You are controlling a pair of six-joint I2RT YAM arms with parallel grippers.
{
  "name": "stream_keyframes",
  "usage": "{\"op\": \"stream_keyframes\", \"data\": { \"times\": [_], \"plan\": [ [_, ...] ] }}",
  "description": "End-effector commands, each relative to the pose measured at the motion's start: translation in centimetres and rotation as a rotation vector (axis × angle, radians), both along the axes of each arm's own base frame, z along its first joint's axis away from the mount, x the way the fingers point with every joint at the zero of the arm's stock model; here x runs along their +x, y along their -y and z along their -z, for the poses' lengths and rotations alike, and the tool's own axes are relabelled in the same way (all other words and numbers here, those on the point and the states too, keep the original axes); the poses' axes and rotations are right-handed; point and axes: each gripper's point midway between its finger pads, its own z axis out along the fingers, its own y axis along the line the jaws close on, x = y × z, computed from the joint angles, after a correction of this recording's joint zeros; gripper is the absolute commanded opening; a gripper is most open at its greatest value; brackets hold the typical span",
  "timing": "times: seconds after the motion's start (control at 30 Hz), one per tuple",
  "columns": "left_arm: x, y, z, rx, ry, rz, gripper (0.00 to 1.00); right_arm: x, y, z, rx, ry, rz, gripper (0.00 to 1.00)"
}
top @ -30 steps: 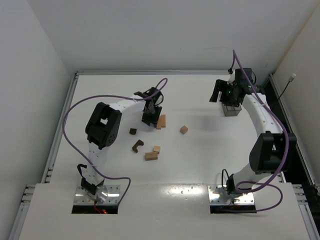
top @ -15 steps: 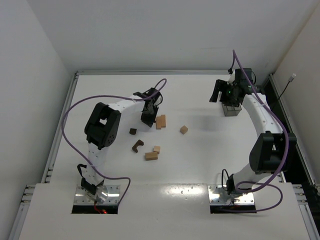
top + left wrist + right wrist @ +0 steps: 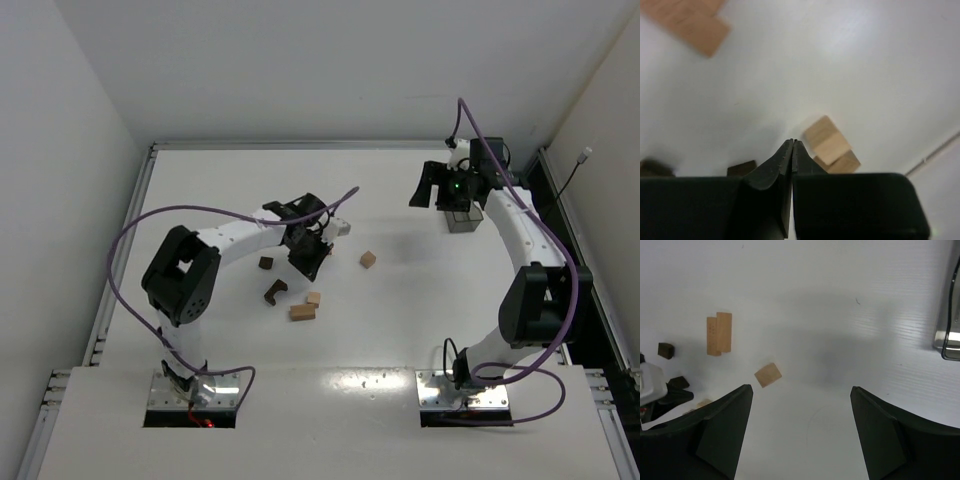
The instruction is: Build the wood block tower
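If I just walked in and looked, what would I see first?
Two white robot arms catch the eye first: the left arm and the right arm. The left gripper, pinched shut, hangs over little wooden blocks, tan and dark brown, scattered in the middle. The right gripper is wide open at the far right, near a dark bin.

The left arm (image 3: 235,235) and right arm (image 3: 520,225) are white, black-jointed, trailing purple cables (image 3: 190,207).
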Motion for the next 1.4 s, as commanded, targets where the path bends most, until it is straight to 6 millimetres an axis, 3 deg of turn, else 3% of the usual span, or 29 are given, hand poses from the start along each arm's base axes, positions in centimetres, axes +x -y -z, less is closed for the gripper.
{"op": "stream_keyframes", "data": {
  "times": [0.0, 0.07, 0.2, 0.33, 0.43, 0.6, 0.73, 1.0, 1.37],
  "plan": [
    [-1.1, 2.4, -2.1, -0.100, 0.056, 0.286, 0.00, 0.3, -1.6, -2.1, 0.047, 0.103, -0.128, 0.76],
    [-1.4, 2.7, -1.6, -0.095, 0.047, 0.374, 0.00, 0.2, -2.3, -2.6, 0.071, 0.125, -0.180, 0.76],
    [0.4, 3.2, -1.5, -0.071, 0.110, 0.558, 0.00, 0.0, -2.8, -2.8, 0.086, 0.140, -0.227, 0.76],
    [2.0, 3.7, -0.5, -0.045, 0.136, 0.641, 0.00, -0.3, -2.8, -3.2, 0.079, 0.154, -0.234, 0.76],
    [2.1, 3.9, -0.3, -0.039, 0.109, 0.674, 0.00, -0.4, -2.3, -3.1, 0.065, 0.158, -0.225, 0.76],
    [2.4, 3.8, 0.3, -0.023, 0.106, 0.681, 0.00, -0.8, -2.0, -3.5, 0.063, 0.170, -0.216, 0.76],
    [1.6, 3.2, 1.1, -0.013, 0.075, 0.681, 0.08, -0.9, -1.3, -3.5, 0.068, 0.165, -0.189, 0.77],
    [2.4, 2.2, 1.6, -0.037, 0.058, 0.643, 0.18, -0.6, -1.2, -3.9, 0.065, 0.183, -0.190, 0.77],
    [2.6, 2.0, 1.0, -0.117, 0.020, 0.624, 0.30, -0.2, -1.2, -3.7, 0.066, 0.175, -0.189, 0.77]
  ]
}}
